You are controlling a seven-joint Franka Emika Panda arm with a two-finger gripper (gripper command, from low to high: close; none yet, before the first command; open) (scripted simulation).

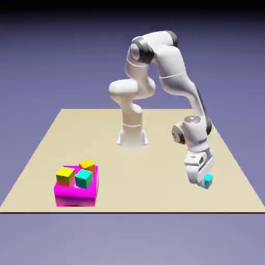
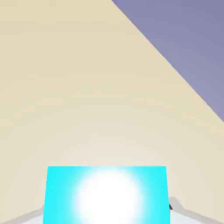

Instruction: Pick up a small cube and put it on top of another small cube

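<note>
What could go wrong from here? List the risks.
1. The gripper is shut on the small cube near its fingertips, so the cube may slip in transit.
2. The yellow cube, orange cube and teal cube crowd the magenta block; lowering there could knock a neighbour.

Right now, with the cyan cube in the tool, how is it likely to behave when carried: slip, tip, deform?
The cyan cube looks rigid: its edges stay straight in the hand view, so it probably won't deform. Its smooth, glossy face hints it could slip if the hold loosens. Flat faces suggest it should sit steady rather than roll once set down. The tool is shut on it.
</note>
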